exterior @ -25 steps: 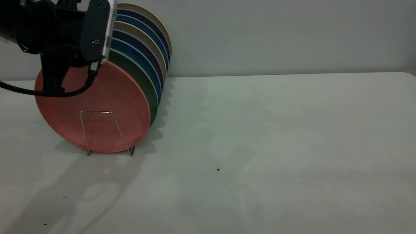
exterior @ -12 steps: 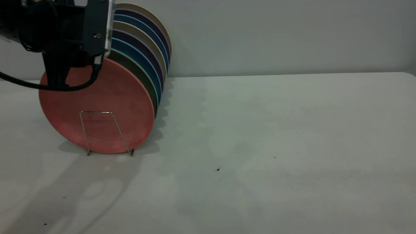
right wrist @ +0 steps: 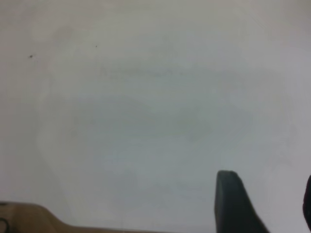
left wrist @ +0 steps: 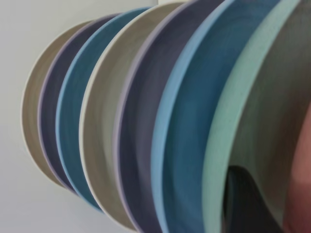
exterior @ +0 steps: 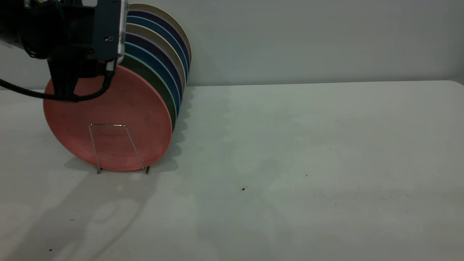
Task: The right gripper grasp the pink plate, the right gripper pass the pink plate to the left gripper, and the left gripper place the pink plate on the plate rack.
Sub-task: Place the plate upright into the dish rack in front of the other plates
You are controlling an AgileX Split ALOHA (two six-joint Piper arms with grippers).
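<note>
Green plate [exterior: 154, 83], blue plates [exterior: 165, 70] — upright, white table [exterior: 308, 145]

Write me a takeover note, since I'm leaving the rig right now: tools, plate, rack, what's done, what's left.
Left tool: at the upper rim of the pink plate; whether it grips cannot be told.
Right tool: open, holding nothing, above the bare table, out of the exterior view.
Pink plate: standing on edge in the front of the plate rack, behind the front wire loop, with a gap between it and the green plate.
Done: pickup and handover; the plate looks seated.
Left: confirm the release, then lift the left tool clear without tipping the plate.
</note>
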